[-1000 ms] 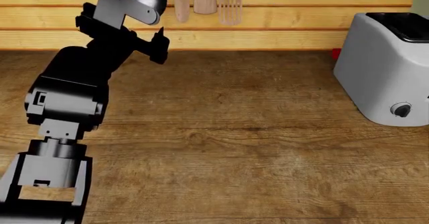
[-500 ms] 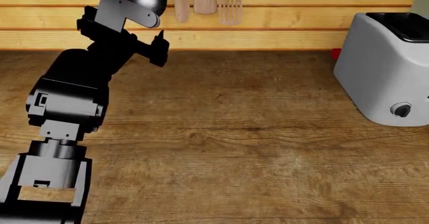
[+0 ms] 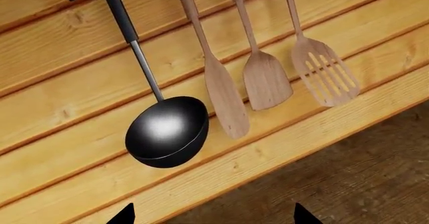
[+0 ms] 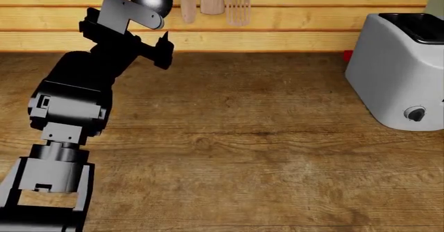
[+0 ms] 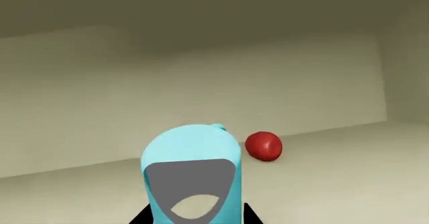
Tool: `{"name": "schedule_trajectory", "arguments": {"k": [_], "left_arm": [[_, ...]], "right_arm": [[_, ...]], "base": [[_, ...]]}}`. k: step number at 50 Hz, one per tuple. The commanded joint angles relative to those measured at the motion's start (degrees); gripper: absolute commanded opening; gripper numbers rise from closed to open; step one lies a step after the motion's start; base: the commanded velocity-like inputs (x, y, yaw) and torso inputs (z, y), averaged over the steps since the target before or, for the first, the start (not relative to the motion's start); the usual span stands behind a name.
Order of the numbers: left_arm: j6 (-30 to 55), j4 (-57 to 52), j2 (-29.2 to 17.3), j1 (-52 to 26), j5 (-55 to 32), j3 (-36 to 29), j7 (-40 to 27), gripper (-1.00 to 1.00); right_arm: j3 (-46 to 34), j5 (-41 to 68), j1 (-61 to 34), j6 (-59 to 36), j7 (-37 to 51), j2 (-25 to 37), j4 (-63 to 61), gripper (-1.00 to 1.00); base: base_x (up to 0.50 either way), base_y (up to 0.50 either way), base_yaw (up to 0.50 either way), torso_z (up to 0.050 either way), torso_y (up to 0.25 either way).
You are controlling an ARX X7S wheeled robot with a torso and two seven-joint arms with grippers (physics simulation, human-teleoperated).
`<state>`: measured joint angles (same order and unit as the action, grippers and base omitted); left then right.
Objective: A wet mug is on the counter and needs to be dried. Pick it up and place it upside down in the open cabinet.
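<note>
The light cyan-blue mug (image 5: 191,146) fills the lower middle of the right wrist view, with a grey patch on its near side. My right gripper (image 5: 194,216) is shut on it, one dark fingertip on each side. Around it are pale beige inner walls and a shelf floor (image 5: 335,184) of a cabinet. The mug and right gripper are out of the head view. My left gripper (image 4: 164,44) is open and empty, raised above the back of the brown wooden counter (image 4: 243,138) near the plank wall; in its wrist view its fingertips (image 3: 124,215) stand wide apart.
A red ball-like object (image 5: 262,145) lies on the shelf just behind the mug. A big white-grey toaster (image 4: 399,71) stands at the counter's right. A black ladle (image 3: 166,131) and three wooden utensils (image 3: 264,81) hang on the wall in front of the left gripper.
The left arm has shifted very slightly; nothing else in the head view has moved.
</note>
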<state>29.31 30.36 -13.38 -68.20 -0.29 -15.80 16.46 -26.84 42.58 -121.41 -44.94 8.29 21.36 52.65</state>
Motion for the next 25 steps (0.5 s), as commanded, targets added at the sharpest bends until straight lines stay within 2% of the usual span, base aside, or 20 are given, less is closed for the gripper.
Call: {"name": "schedule_trajectory", "arguments": {"k": [1,10,11,25], "left_arm": [[-0.7,1.0,0.1,-0.1,-0.2,-0.1,-0.2,1.00],[-0.6,0.8,0.0,-0.1,-0.4,-0.2,-0.3,1.00],[-0.6,0.8,0.0,-0.1,-0.4,-0.2,-0.3,1.00],[-1.5,1.7,0.1,-0.5,-0.7,-0.3,-0.5,1.00]], "right_arm": [[-1.5,-1.9,1.1,0.1,-1.2,-1.7,8.6,-1.00],[-1.4,-2.2,0.5,-0.3,-0.6,-2.3,11.8,-1.00],[-1.4,-2.2,0.7,-0.2,-0.5,-2.3,11.3,1.00],[-1.0,-3.0,3.9,7.7,-0.3,-1.1,0.5,1.00]], "base": [[0.00,0.00,0.00,0.000,0.000],[0.00,0.00,0.00,0.000,0.000],[0.00,0.00,0.00,0.000,0.000],[0.00,0.00,0.00,0.001,0.000]]}}
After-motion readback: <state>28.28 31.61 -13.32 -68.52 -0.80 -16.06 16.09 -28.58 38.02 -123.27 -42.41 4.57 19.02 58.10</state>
